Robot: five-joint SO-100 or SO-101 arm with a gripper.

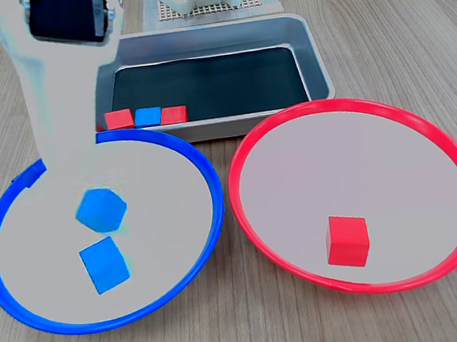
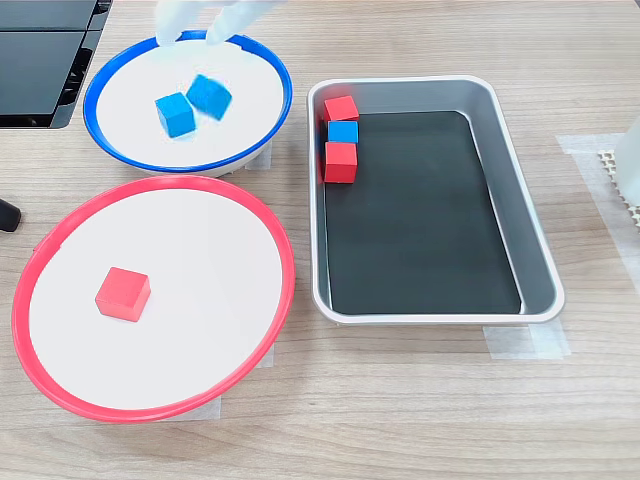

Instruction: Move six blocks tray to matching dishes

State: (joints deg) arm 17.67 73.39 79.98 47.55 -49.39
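My gripper (image 2: pixel 203 28) hangs open over the far side of the blue-rimmed dish (image 2: pixel 100 85), its two white fingers spread apart and holding nothing. In the other fixed view the white arm (image 1: pixel 55 100) reaches down over the blue-rimmed dish (image 1: pixel 185 155). Two blue blocks are in this dish: one lies flat (image 1: pixel 103 265) (image 2: pixel 175 114), the other (image 1: pixel 101 210) (image 2: pixel 209 96) is tilted and blurred just below the fingers. One red block (image 1: pixel 347 241) (image 2: pixel 123 294) lies in the red-rimmed dish (image 1: pixel 449 154) (image 2: pixel 270 240). In a corner of the tray (image 1: pixel 315 62) (image 2: pixel 530 260) sit a red block (image 1: pixel 118 119), a blue block (image 1: pixel 148 116) and another red block (image 1: pixel 173 114).
The two dishes sit side by side and almost touch, with the tray right behind them on the wooden table. The arm's white base on a mesh mat (image 1: pixel 209 0) stands behind the tray. A black flat device (image 2: pixel 40 50) lies beside the blue-rimmed dish.
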